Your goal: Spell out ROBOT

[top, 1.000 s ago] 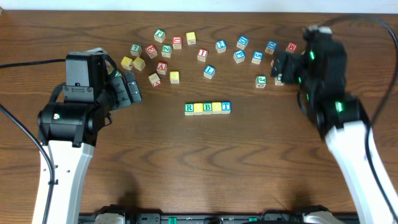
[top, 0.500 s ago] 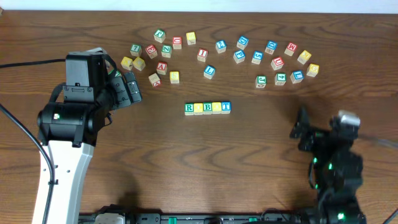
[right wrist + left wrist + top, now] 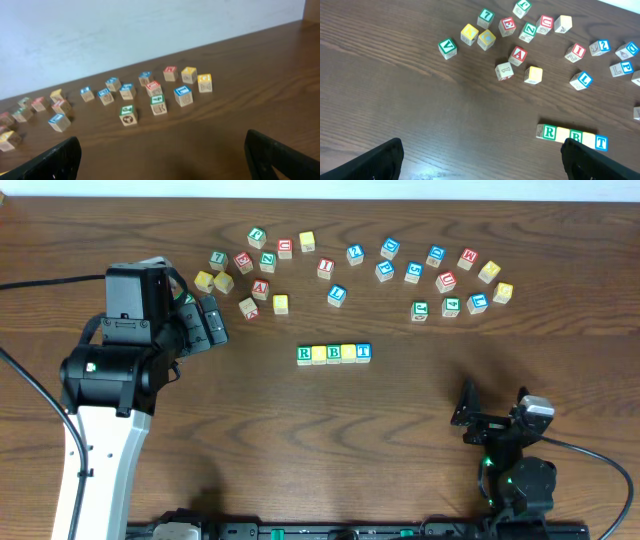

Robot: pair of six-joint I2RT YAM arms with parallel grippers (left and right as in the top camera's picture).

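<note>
The right gripper (image 3: 493, 416) is pulled back from the spare cubes (image 3: 460, 285), spread wide and empty, as is the left gripper (image 3: 210, 322); the ROBOT row (image 3: 334, 353) is judged complete.

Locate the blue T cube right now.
In the overhead view, the blue T cube sits mid-table at the right end of the lined-up row, directly beside a yellow-faced cube.
</note>
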